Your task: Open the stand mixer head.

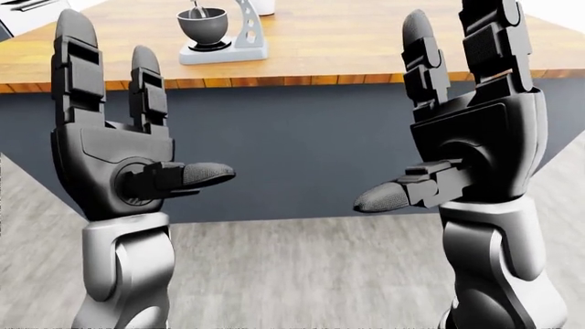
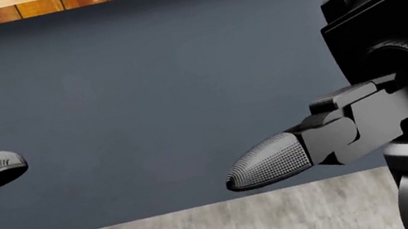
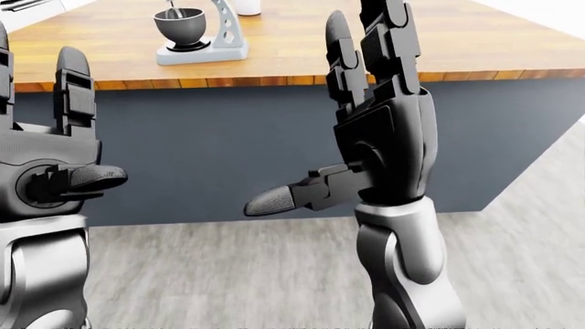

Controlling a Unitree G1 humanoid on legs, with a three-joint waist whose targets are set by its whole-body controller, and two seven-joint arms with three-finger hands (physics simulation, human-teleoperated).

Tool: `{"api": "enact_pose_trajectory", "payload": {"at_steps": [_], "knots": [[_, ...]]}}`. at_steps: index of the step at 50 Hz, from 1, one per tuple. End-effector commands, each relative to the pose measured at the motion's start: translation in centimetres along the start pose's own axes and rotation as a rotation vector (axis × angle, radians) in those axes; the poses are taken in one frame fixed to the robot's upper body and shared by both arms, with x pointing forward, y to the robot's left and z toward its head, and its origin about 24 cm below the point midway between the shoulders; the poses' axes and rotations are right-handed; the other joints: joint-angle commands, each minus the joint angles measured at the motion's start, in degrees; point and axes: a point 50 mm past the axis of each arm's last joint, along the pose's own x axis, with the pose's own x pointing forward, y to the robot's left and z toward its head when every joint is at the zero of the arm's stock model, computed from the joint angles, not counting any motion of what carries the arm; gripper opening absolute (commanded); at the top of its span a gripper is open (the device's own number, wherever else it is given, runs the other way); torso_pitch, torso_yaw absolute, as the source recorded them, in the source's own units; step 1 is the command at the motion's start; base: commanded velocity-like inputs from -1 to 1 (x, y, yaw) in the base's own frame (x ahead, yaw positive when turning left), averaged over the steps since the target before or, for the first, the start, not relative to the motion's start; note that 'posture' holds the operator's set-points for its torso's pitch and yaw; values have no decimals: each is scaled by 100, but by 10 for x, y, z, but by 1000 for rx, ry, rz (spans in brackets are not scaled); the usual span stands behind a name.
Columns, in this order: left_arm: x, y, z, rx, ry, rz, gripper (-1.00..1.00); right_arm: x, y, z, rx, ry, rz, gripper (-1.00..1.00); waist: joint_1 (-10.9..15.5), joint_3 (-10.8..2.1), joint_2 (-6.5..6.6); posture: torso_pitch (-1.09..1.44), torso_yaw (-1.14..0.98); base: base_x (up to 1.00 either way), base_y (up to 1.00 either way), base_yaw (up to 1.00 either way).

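A light grey stand mixer (image 1: 239,42) with a dark bowl (image 1: 202,26) stands on the wooden counter (image 1: 365,41), at the top left of the left-eye view. Its upper part is cut off by the top edge, so the head's position does not show. It also shows in the right-eye view (image 3: 219,42). My left hand (image 1: 146,103) and right hand (image 1: 420,103) are raised in the foreground, fingers upright, thumbs pointing inward. Both are open and empty, well short of the counter.
The counter tops a dark blue-grey island wall (image 1: 302,144) that fills the middle of the views. Grey plank floor (image 1: 302,274) lies between me and the island. A white object (image 3: 245,7) sits behind the mixer at the top edge.
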Motion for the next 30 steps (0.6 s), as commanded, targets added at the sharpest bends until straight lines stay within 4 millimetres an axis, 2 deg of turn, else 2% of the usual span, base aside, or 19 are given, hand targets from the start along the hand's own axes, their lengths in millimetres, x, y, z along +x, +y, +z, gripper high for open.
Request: {"api": "enact_pose_trajectory", "payload": {"at_steps": [1,4,5,6,7,8,9,11,12,13,16,17,19,20,21,24,25,28,30], "knots": [[2,-5,11,-4,-65,-26,100,1,3,11,-9,-70,17,100,-2,-107,5,0,0,0,0,0],[1,-5,11,-5,-65,-31,100,1,4,13,-6,-77,24,100,0,-114,8,0,0,0,0,0],[2,-5,10,-3,-65,-29,100,1,4,12,-13,-76,23,100,-23,-210,-20,0,0,0,100,0],[2,-4,10,-2,-65,-29,100,1,3,11,-13,-71,16,100,-49,-92,-233,0,0,0,100,0],[1,-4,10,-2,-65,-29,100,1,3,11,-14,-69,15,100,-23,-126,-341,0,0,0,100,0],[1,-4,11,-2,-65,-29,100,1,3,11,-14,-68,16,100,-63,-162,-346,0,0,0,100,0],[2,-4,11,-2,-66,-31,100,1,3,11,-8,-72,13,100,-58,-38,-432,0,0,0,0,0],[2,-4,11,-4,-66,-29,100,1,3,12,-5,-78,9,100,-116,-104,-102,0,0,0,0,0],[2,-4,11,-2,-66,-28,100,1,3,13,-2,-84,10,100,-154,-24,46,0,0,0,0,0],[2,-4,11,-4,-66,-28,100,1,3,13,-9,-83,8,100,-180,-31,350,0,0,0,90,0],[1,-4,11,-5,-66,-30,100,1,3,11,-1,-76,10,100,-115,-53,18,0,0,0,100,0],[1,-4,11,-4,-65,-29,100,1,3,12,2,-77,9,100,-101,43,-79,0,0,0,0,0],[1,-4,11,-5,-66,-29,100,1,3,13,1,-86,10,100,-80,-117,614,0,0,0,0,0],[2,-4,11,-5,-67,-29,100,1,3,13,5,-85,7,100,-27,93,699,0,0,0,52,0],[1,-4,10,-3,-65,-28,100,1,4,12,-5,-82,12,100,-120,53,340,0,0,0,100,0],[1,-4,10,-6,-64,-30,100,0,5,12,4,-79,17,100,19,150,-115,0,0,0,67,0],[0,-4,11,-5,-64,-29,100,0,5,12,6,-78,21,100,25,35,46,0,0,0,0,0],[0,-4,12,-4,-67,-28,100,1,5,14,7,-86,17,100,-20,-95,254,0,0,0,17,0],[0,-4,12,-3,-68,-31,100,1,4,13,-2,-84,14,100,23,76,12,0,0,0,100,0]]}}
